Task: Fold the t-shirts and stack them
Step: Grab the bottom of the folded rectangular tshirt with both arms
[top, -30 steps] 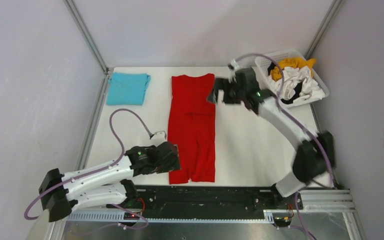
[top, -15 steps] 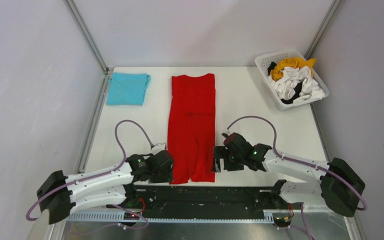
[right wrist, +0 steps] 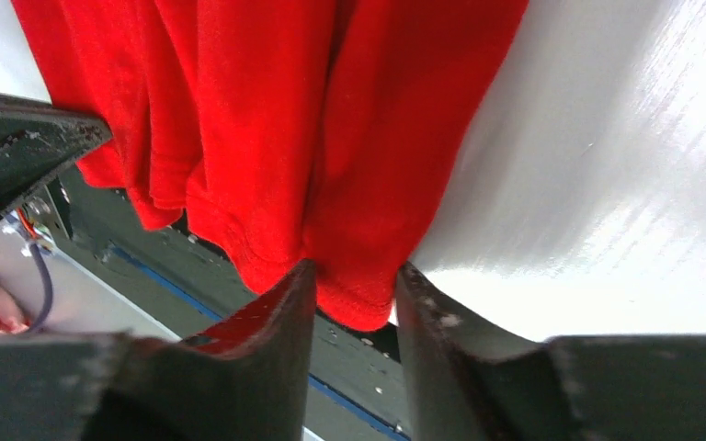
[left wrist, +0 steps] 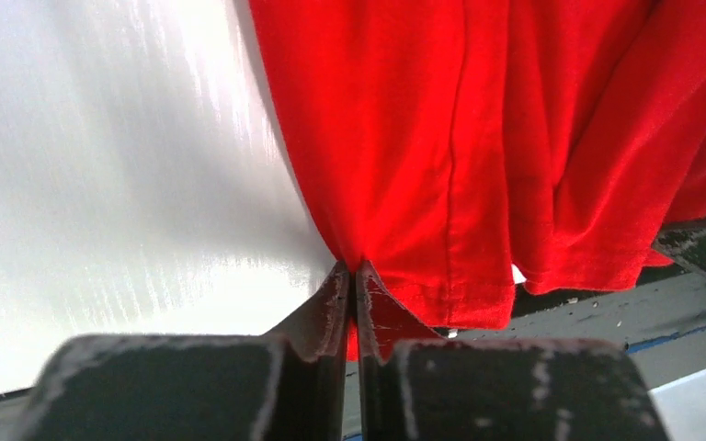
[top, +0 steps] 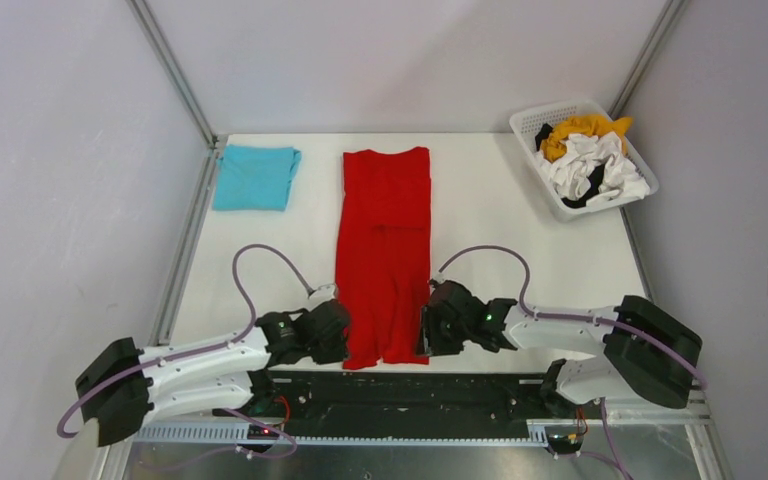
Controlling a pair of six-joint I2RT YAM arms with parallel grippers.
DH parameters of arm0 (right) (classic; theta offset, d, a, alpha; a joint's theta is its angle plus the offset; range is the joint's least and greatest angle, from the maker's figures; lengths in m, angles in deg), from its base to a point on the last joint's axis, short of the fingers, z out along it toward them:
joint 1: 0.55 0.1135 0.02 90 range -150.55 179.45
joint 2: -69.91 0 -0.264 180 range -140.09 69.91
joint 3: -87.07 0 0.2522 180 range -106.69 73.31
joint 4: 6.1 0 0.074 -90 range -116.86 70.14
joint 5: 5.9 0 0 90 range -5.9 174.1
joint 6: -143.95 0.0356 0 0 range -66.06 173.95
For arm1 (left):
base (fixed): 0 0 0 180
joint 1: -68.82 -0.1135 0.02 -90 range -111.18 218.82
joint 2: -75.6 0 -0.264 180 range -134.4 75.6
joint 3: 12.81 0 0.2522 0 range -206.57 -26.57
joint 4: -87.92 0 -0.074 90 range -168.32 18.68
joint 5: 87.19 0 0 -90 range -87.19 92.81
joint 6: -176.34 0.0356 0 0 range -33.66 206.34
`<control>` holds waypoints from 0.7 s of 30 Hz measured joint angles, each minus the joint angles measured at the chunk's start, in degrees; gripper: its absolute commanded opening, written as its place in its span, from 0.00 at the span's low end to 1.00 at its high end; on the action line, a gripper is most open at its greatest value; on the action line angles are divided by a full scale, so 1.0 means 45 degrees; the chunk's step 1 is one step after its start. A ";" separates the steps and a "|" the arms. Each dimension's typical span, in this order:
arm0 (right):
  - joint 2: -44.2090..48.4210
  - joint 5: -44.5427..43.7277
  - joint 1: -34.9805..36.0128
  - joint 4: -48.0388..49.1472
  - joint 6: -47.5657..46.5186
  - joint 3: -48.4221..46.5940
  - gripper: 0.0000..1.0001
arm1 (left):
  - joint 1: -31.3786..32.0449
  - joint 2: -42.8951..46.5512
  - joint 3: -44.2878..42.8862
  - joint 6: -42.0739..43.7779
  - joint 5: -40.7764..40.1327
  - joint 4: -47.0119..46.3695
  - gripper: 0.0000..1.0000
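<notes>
A long red t-shirt [top: 385, 240], folded lengthwise, lies down the middle of the white table [top: 530, 250]. My left gripper [top: 345, 335] is shut on its near left hem corner; in the left wrist view the red t-shirt [left wrist: 441, 138] runs pinched between the jaws of the left gripper [left wrist: 351, 266]. My right gripper [top: 423, 330] is at the near right corner. In the right wrist view the right gripper [right wrist: 354, 271] has its jaws partly apart, with the hem of the red t-shirt [right wrist: 285, 110] between them. A folded turquoise t-shirt [top: 254, 177] lies at the back left.
A white lattice basket [top: 550, 110] at the back right holds crumpled orange-yellow [top: 580, 128], white [top: 600, 165] and black [top: 585, 197] t-shirts. The black frame rail [top: 410, 390] runs just below the shirt's near hem. Grey walls enclose the table on three sides.
My right arm swung from the shirt's far right end down to its near right corner, jaws narrowing. My left gripper closed on the near left corner.
</notes>
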State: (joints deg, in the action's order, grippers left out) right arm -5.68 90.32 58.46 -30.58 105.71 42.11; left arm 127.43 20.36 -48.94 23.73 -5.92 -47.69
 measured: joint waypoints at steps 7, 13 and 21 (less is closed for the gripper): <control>-0.0233 0.0024 0.0529 0.0053 0.0845 0.0175 0.07 | -0.0005 0.0884 0.0748 -0.0350 0.0330 -0.0641 0.00; 0.0996 -0.0199 0.0763 -0.0539 0.1491 0.0981 0.04 | -0.0005 0.2127 0.1462 -0.0719 0.0704 -0.0792 0.00; 0.3113 -0.0262 0.1088 -0.1695 0.1695 0.1681 0.04 | 0.0000 0.4265 0.2239 -0.0636 0.1569 -0.0185 0.00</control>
State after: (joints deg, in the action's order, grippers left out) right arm 8.33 89.14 63.35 -38.21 113.34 49.67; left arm 127.43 39.55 -38.86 20.87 1.14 -48.52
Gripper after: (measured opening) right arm 0.060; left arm 0.007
